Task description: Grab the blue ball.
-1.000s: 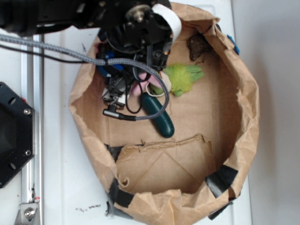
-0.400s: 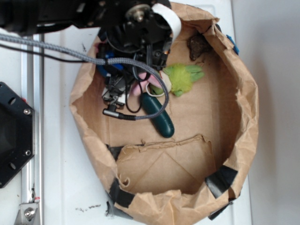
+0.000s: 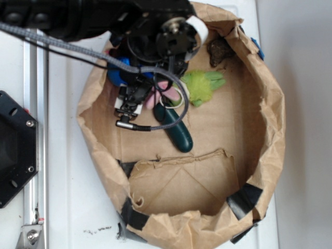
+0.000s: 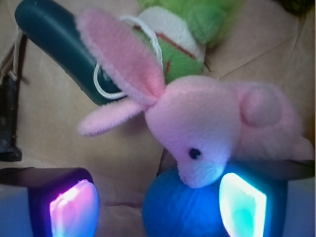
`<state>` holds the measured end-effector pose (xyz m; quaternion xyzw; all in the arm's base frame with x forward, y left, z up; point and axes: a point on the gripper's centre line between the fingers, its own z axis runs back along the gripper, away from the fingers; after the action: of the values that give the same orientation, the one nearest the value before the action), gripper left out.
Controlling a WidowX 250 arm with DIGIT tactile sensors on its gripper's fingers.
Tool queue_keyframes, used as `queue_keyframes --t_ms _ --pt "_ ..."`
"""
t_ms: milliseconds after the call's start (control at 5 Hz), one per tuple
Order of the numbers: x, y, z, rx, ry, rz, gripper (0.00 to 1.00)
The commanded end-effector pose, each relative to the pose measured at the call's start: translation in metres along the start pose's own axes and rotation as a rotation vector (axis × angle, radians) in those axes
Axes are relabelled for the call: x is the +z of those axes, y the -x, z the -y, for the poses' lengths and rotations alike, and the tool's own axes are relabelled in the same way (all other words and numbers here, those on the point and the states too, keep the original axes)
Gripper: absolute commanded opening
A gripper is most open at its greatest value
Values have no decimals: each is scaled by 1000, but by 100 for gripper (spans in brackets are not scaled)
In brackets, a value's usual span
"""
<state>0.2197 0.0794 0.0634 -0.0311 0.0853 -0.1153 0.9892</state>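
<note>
The blue ball [image 4: 185, 210] lies on the bag floor between my open fingers, close against the right pad [image 4: 242, 207]. The left pad [image 4: 74, 210] stands well apart from it. The pink plush rabbit's [image 4: 202, 133] snout rests on top of the ball. My gripper [image 4: 158, 210] is low around the ball. In the exterior view the arm covers the gripper [image 3: 136, 83]. A patch of the blue ball [image 3: 116, 72] shows at the arm's left edge.
A dark green capsule toy [image 3: 176, 132] lies just beyond the rabbit, and it also shows in the wrist view [image 4: 64, 47]. A green plush [image 3: 202, 85] lies beside it. A brown lump [image 3: 220, 51] sits at the back. The brown paper bag wall [image 3: 270, 124] rings everything.
The arm's wrist has swung to the right and a little down over the bag. More blue now shows at its left edge. The toys have not moved.
</note>
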Motion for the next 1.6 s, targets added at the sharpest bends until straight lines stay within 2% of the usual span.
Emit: queue_keyframes --t_ms 0,400,600,800,1000,1400 --pt "-6 0 -2 8 -37 -21 100" --pt "-15 3 -4 5 -67 -32 100" --pt "-22 1 -12 40 -143 10 100" --pt "-33 -3 -13 33 -169 11 100" --pt "-38 -2 -12 45 -159 7 0" --pt "-36 -2 -11 32 -143 14 0"
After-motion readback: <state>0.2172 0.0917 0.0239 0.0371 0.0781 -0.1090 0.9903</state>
